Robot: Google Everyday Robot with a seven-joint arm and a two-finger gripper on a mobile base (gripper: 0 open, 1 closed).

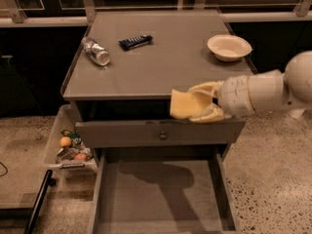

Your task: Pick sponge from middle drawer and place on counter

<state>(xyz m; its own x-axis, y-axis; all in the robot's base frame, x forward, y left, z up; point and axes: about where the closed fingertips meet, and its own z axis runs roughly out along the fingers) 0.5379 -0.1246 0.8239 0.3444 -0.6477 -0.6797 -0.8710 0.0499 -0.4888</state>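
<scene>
My gripper [197, 104] reaches in from the right and is shut on the pale yellow sponge [184, 104]. It holds the sponge in the air at the height of the counter's front edge, above the shut upper drawer front. The grey counter [156, 65] lies just behind the sponge. The middle drawer [158, 199] is pulled out below, and its flat grey floor is bare with only the arm's shadow on it.
On the counter lie a plastic bottle [96, 51] at the left, a dark wrapped bar [135, 41] at the back and a cream bowl [229, 47] at the right. A white bin of fruit [68, 147] stands left of the drawer. The upper drawer front [160, 133] has a small knob.
</scene>
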